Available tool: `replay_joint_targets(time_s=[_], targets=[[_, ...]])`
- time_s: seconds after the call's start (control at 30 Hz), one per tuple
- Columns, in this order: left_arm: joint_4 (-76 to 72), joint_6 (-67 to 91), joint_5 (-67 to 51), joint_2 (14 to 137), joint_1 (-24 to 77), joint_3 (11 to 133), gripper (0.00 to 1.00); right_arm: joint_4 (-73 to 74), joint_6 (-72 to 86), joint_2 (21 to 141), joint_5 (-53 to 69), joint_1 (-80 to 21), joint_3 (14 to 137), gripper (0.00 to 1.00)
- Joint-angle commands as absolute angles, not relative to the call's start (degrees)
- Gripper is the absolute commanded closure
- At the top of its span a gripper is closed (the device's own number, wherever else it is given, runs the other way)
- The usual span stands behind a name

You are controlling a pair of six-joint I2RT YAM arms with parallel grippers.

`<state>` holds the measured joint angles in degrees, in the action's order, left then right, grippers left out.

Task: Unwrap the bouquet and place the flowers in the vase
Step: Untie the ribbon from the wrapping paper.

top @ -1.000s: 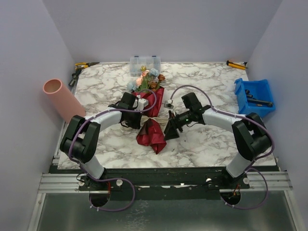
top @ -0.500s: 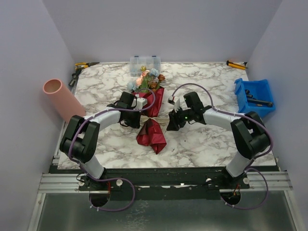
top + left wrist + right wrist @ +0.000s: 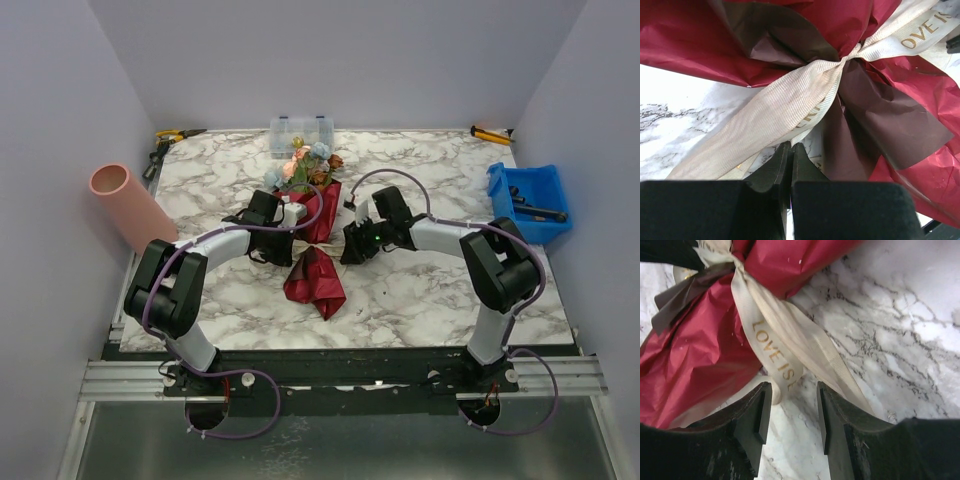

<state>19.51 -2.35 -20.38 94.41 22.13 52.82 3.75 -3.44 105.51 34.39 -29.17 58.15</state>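
Bouquet (image 3: 314,282) lies mid-table between both arms, stem end of the maroon wrap toward the bases, flowers (image 3: 305,165) pointing at the far edge. Ribbon (image 3: 790,100) is knotted, nothing unwrapped yet.

Left gripper (image 3: 788,150): fingers pressed together, tips right at the lower edge of a wide ribbon tail. Can't tell if any ribbon is actually pinched.

Right gripper (image 3: 793,387): jaws partway spread, straddling the end of the printed ribbon tail on the marble table (image 3: 430,290), not clamped on it.

My read on the step, untying:
- close right on the tail itself, not on the wrap
- pull away from the knot, low and along the tail
- left must anchor the bundle, else the whole thing just slides
- thin ribbon flat on marble may slip out of the jaws

Containers:
- vase (image 3: 128,205): at the table's left edge, upright, mouth toward the camera, no flowers in it
- blue bin (image 3: 527,200): right edge, dark tools inside
- clear compartment box (image 3: 301,135): far edge, just behind the blooms, contents too small to tell
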Motion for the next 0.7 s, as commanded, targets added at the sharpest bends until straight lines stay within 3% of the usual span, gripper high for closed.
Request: replay_joint_targets(time_s=[0.0, 0.07, 0.17, 0.3, 0.67], targets=[[18.6, -2.4, -21.5, 94.4, 22.1, 54.3, 1.0, 2.0, -2.5, 108.2, 32.4, -30.0, 60.4, 0.5], [18.6, -2.5, -20.8, 94.8, 22.1, 54.7, 1.0, 2.4, -2.5, 108.8, 32.3, -30.0, 61.1, 0.54], [18.7, -2.3, -20.0, 94.8, 22.0, 55.3, 1.0, 2.5, -3.2, 107.9, 32.4, -29.9, 60.6, 0.68], [18.8, -2.2, -19.8, 93.2, 21.4, 55.5, 1.0, 4.4, -4.5, 106.0, 31.4, -29.9, 60.9, 0.99], [18.7, -4.2, -14.0, 85.0, 17.6, 54.9, 1.0, 7.8, -8.2, 100.3, 31.4, -28.3, 59.6, 1.0]])
